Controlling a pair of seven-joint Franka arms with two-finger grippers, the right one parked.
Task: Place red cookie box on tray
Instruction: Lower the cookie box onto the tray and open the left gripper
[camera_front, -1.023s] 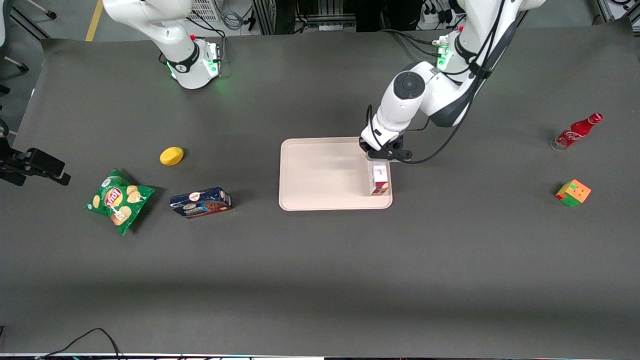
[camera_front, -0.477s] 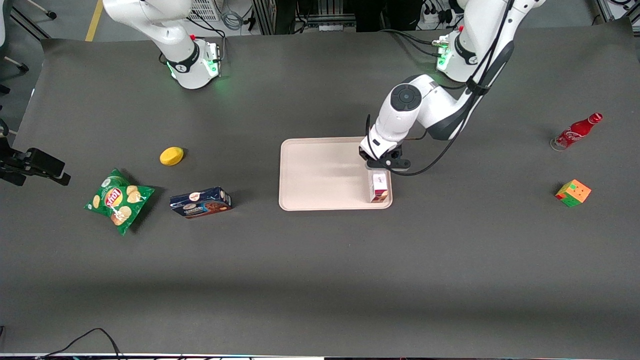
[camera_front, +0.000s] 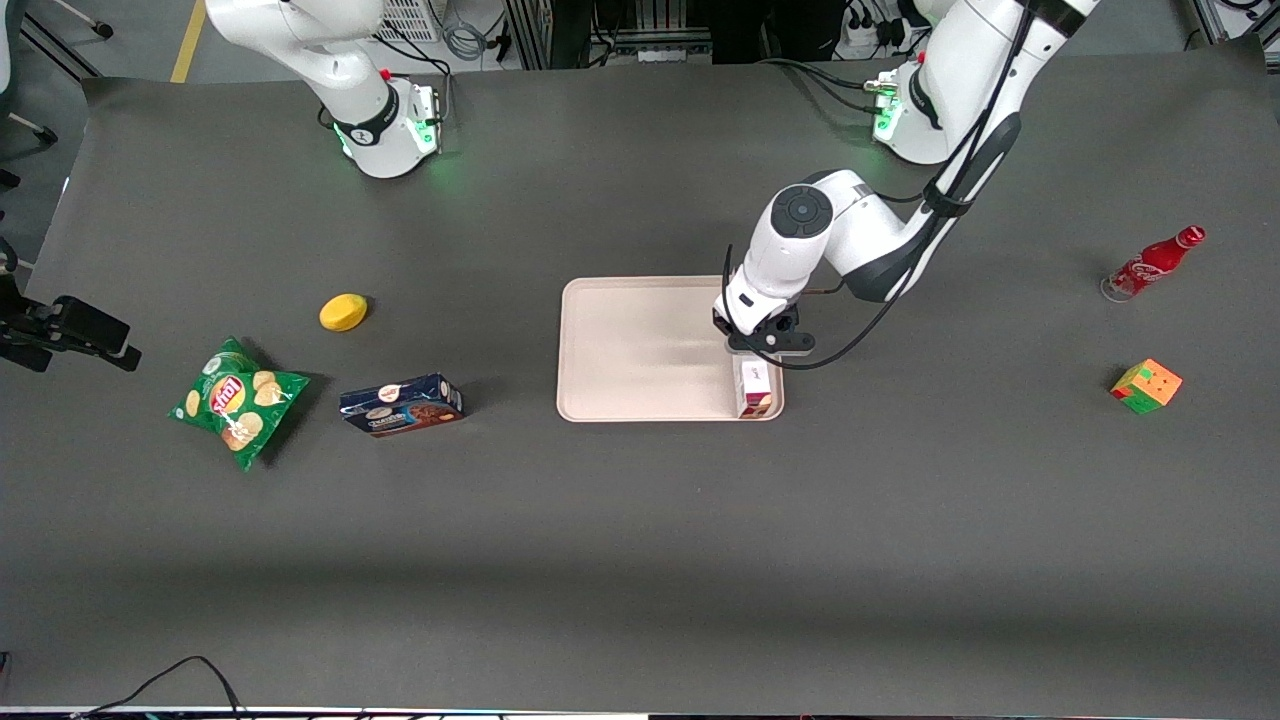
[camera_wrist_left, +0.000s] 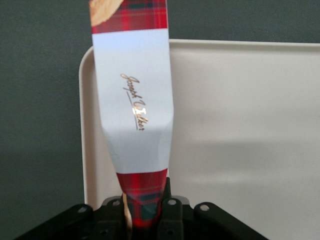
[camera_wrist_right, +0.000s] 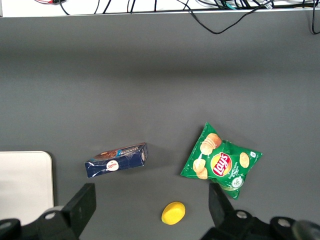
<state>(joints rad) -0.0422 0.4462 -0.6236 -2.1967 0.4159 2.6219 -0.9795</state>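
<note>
The red cookie box (camera_front: 757, 389) is a narrow red plaid carton with a white label patch (camera_wrist_left: 134, 115). It is over the pale beige tray (camera_front: 640, 350), at the tray corner nearest the front camera on the working arm's end. My left gripper (camera_front: 762, 352) is directly above it, shut on the box's plaid end (camera_wrist_left: 145, 202). The tray's rim (camera_wrist_left: 86, 150) runs close beside the box. Whether the box's lower end touches the tray floor is hidden.
Toward the parked arm's end lie a dark blue cookie box (camera_front: 401, 405), a green chips bag (camera_front: 236, 400) and a yellow round object (camera_front: 343, 312). Toward the working arm's end stand a red soda bottle (camera_front: 1155, 262) and a coloured cube (camera_front: 1146, 385).
My left gripper has carried the red cookie box nearer to the front camera and lower, toward the tray's near corner. The grip has stayed shut.
</note>
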